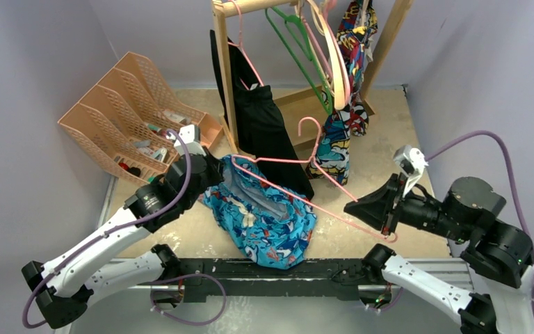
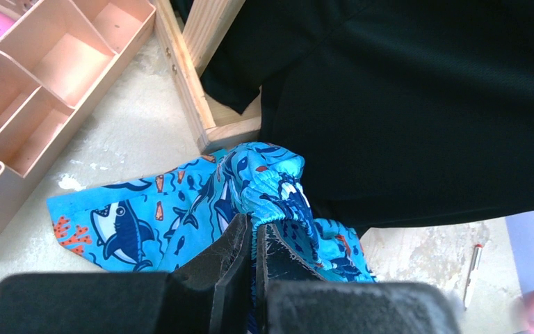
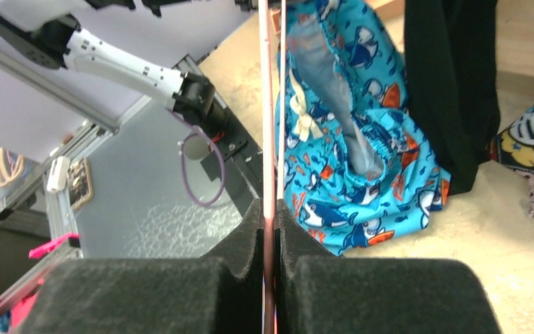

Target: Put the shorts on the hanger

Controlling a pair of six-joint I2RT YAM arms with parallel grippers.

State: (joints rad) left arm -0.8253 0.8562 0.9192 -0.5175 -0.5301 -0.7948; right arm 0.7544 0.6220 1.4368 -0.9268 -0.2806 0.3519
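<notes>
The turquoise shark-print shorts [image 1: 268, 219] lie bunched on the table centre, waistband lifted at the left. My left gripper [image 1: 212, 174] is shut on the waistband; in the left wrist view the gripper [image 2: 257, 229] pinches the gathered elastic of the shorts [image 2: 181, 209]. The pink hanger [image 1: 299, 163] lies tilted across the shorts, its bottom bar running above the open waistband, hook up near the rack. My right gripper [image 1: 361, 209] is shut on the hanger's right corner; in the right wrist view the gripper [image 3: 270, 209] clamps the hanger's pink rod [image 3: 268, 104], with the shorts [image 3: 348, 160] beyond it.
A wooden rack [image 1: 226, 69] at the back holds a black garment [image 1: 268, 132], a green hanger [image 1: 299, 49], a cream hanger [image 1: 334, 49] and a comic-print garment [image 1: 341, 132]. Peach file trays [image 1: 125, 104] stand at the back left. A pen [image 2: 471, 275] lies on the table.
</notes>
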